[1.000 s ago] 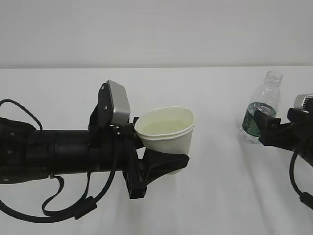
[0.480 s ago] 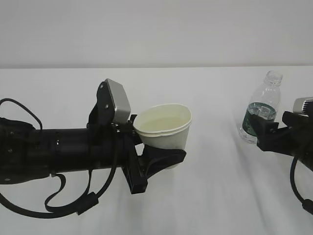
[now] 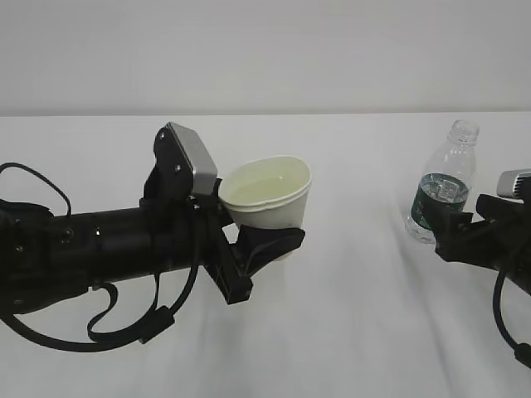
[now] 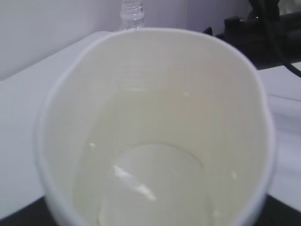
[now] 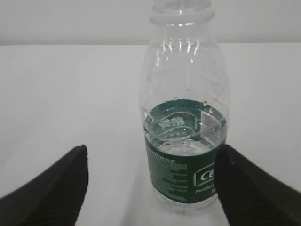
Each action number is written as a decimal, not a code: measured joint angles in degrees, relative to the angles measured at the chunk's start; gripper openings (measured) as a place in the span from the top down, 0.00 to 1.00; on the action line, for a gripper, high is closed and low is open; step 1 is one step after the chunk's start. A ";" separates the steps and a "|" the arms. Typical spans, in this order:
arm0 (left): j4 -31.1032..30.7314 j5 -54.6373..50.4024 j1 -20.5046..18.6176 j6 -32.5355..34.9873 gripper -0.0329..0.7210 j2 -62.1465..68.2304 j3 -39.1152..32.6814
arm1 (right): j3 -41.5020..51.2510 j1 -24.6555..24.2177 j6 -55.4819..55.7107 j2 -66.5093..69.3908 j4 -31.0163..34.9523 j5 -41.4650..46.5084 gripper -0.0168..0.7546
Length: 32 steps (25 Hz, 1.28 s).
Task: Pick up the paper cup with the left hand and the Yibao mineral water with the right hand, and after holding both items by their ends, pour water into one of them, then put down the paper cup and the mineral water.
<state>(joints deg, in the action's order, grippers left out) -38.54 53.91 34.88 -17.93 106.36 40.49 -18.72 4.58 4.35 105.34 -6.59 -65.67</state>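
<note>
The white paper cup (image 3: 267, 199) hangs above the table, a little tilted, and my left gripper (image 3: 267, 242) is shut on its lower part. Water lies in the cup's cream inside (image 4: 155, 155), which fills the left wrist view and hides the jaws. The Yibao mineral water (image 3: 442, 186) stands upright and capless at the right, partly full. My right gripper (image 3: 452, 225) sits low just in front of it, open. In the right wrist view the bottle (image 5: 186, 141) stands between the two black fingers (image 5: 51, 188), close against the right one, with a wide gap on the left.
A white table (image 3: 357, 332) runs back to a pale wall (image 3: 265, 50). Black cables (image 3: 99, 332) loop under the left arm. In the left wrist view the bottle's neck (image 4: 131, 10) and the right arm (image 4: 263, 33) show beyond the cup's rim.
The left arm has carried the cup a little to the left. The right gripper has shifted slightly lower beside the bottle, which has stayed put.
</note>
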 joint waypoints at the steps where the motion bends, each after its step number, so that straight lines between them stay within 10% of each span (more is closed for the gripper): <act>1: 0.99 -0.11 0.00 0.71 0.40 0.00 0.00 | 0.00 0.00 -0.01 0.00 -0.13 0.00 0.16; 32: 6.40 -2.51 -12.41 2.76 0.40 0.00 -0.10 | 0.10 0.00 0.45 -0.14 -2.08 0.00 0.19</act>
<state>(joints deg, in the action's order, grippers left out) -32.14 51.40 22.48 -15.17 106.36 40.38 -18.62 4.58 4.80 105.20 -8.67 -65.67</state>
